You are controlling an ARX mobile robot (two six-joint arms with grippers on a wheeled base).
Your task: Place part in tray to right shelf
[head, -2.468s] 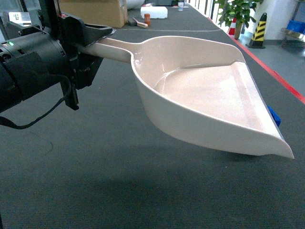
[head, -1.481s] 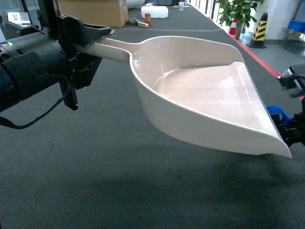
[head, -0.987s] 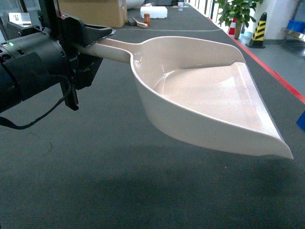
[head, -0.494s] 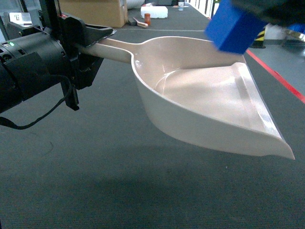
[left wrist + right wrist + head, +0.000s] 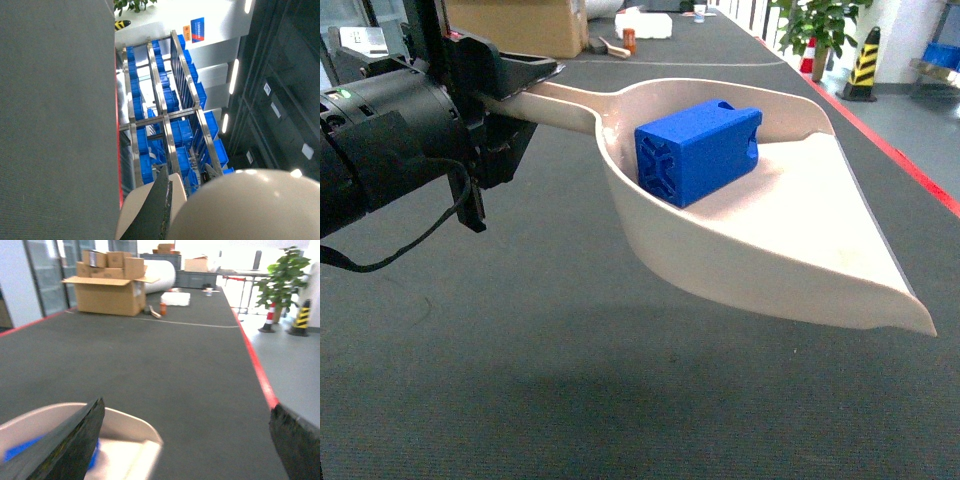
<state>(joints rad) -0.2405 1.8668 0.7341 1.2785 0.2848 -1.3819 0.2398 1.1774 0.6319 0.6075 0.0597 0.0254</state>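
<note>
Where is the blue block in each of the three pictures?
Head view: the blue block lies in the deep end of the beige scoop, just right of its handle.
Left wrist view: the block is not in it; only the scoop's pale underside shows.
Right wrist view: a blurred blue bit at bottom left, inside the scoop.
Shared landmark: the beige scoop.

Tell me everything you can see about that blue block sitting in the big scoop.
The blue block is a boxy piece of bright, matte plastic. The end facing the camera has a ribbed cross pattern; the far top edge shows small notches. It lies tilted in the deep back of the beige scoop, near the handle, resting on the scoop's floor. No gripper touches it. In the right wrist view only a blurred blue sliver shows.
</note>
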